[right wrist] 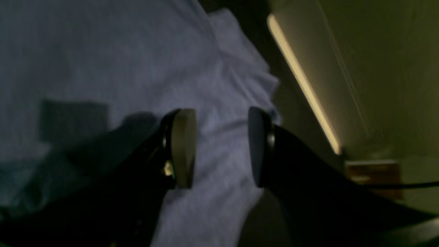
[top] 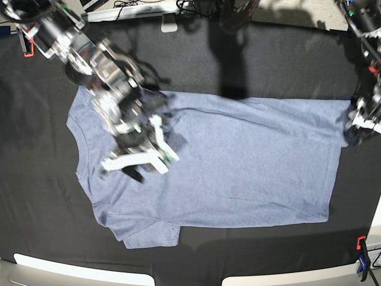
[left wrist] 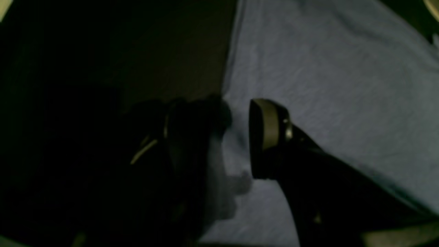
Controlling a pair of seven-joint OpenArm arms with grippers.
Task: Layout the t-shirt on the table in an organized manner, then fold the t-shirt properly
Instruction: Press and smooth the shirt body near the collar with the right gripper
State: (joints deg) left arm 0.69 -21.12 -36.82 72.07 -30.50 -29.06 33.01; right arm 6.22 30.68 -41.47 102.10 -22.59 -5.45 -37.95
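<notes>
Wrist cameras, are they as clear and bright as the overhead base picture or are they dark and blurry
Left wrist view: very dark and soft, one side nearly black, only the t-shirt reads clearly beside the open left gripper. Right wrist view: dim and blurred, with a bright glare strip at the upper right; right gripper open. Base view: evenly lit and sharp, though the arm over the shirt is motion-smeared and the table edges bow.

Both arms are dark metal with silvery joints and black cabling. The right gripper (right wrist: 222, 147) has black fingers with flat olive-grey pads (right wrist: 183, 147); the left gripper (left wrist: 236, 137) looks the same, with white brackets at the wrists.
</notes>
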